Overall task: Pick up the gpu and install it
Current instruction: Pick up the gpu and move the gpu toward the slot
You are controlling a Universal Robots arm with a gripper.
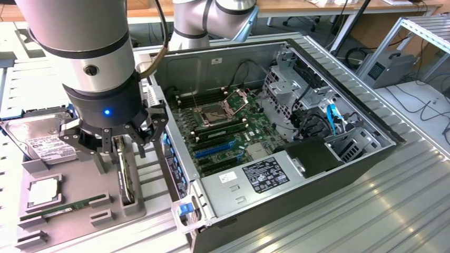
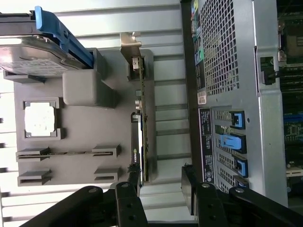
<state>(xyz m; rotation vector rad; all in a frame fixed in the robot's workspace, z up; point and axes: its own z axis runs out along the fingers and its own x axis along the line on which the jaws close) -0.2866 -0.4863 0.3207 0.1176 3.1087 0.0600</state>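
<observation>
Spread wide and gripping nothing, the jaws of the gripper are hanging over the gpu at the exterior view's left, where the card is standing on edge in a slot of the grey tray. A hard drive, a processor chip and a green memory stick are also sitting in the tray. An open computer case is lying just beside it across the centre of the frame, its motherboard facing up and its near wall rising between card and board.

Seen from the wrist, the gripper is straddling the end of the gpu farthest from its pale bracket. One of the fingers is sitting just beside the card's black face, while the other is standing clear on the side of the computer case. Whether the nearer one is touching the card cannot be told. The jaws are closing on nothing.
</observation>
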